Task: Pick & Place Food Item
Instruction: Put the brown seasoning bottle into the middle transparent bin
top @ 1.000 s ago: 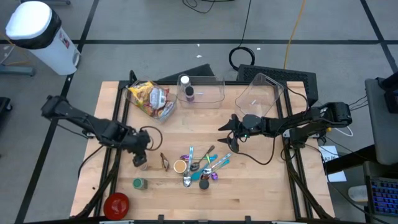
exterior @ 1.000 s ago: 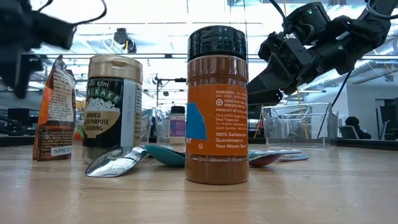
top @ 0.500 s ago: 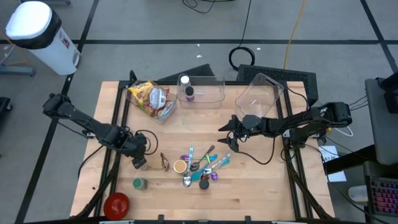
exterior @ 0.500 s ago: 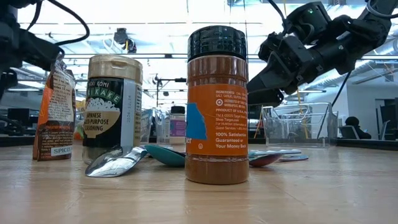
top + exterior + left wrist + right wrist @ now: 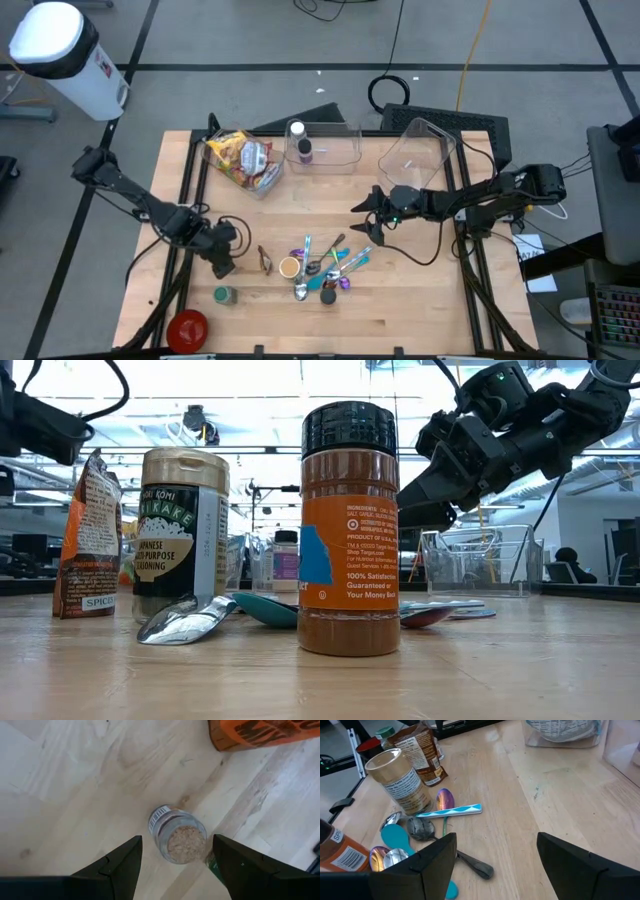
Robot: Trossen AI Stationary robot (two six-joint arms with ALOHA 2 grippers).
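Observation:
A small glass jar (image 5: 177,836) with a brown top stands upright on the wood table. My left gripper (image 5: 220,258) hangs above it, pointing steeply down. It is open, and in the left wrist view its fingers stand either side of the jar without touching it. In the high view the gripper hides the jar. A brown pouch (image 5: 264,261) stands just to the jar's right. My right gripper (image 5: 365,212) is open and hovers near the table's middle, holding nothing.
A gold-lidded seasoning jar (image 5: 289,267), several spoons (image 5: 328,262) and an orange spice bottle (image 5: 349,530) crowd the middle front. A green-lidded jar (image 5: 225,295) and a red object (image 5: 187,327) sit near left. Clear bins (image 5: 323,148) line the far edge, one with snack bags (image 5: 243,160).
My left gripper has moved toward the table's near edge and sunk a little. Its wrist has rolled, and it has stayed open over the small jar.

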